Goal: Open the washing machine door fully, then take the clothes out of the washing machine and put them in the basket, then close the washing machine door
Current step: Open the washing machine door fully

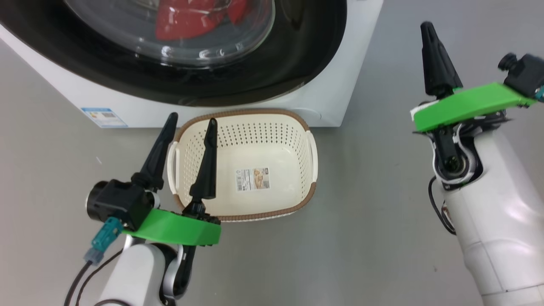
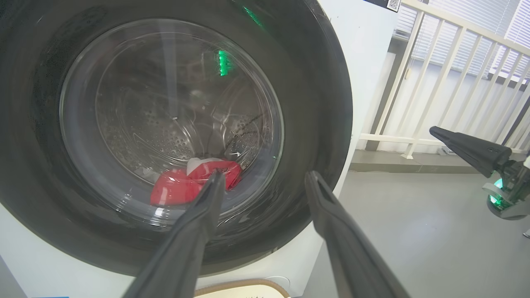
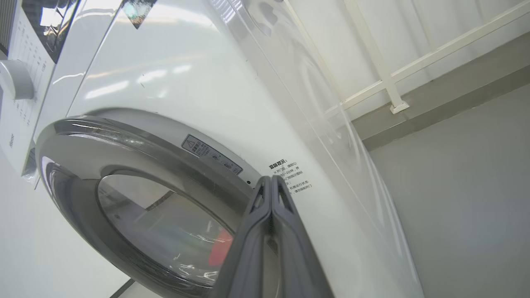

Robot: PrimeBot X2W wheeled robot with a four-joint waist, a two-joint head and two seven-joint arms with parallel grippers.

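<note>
The white washing machine [image 1: 348, 63] fills the top of the head view. Its door [image 1: 297, 63], with a black rim and a glass bowl, lies against the machine's front. Red and white clothes [image 2: 178, 188] rest low in the drum behind the glass. The cream basket [image 1: 246, 112] stands on the floor before the machine, with nothing in it but a paper label. My left gripper [image 1: 192, 119] hovers open over the basket's left side, pointing at the door [image 2: 314, 103]. My right gripper [image 1: 427, 27] is shut on nothing, raised to the right of the machine, fingertips together [image 3: 271, 178] near the door rim [image 3: 83, 140].
Grey floor lies all around the basket. A white railing [image 2: 455, 62] runs behind the machine's right side. A blue label [image 1: 104, 117] marks the machine's lower left corner. A round control knob [image 3: 16, 78] sits above the door.
</note>
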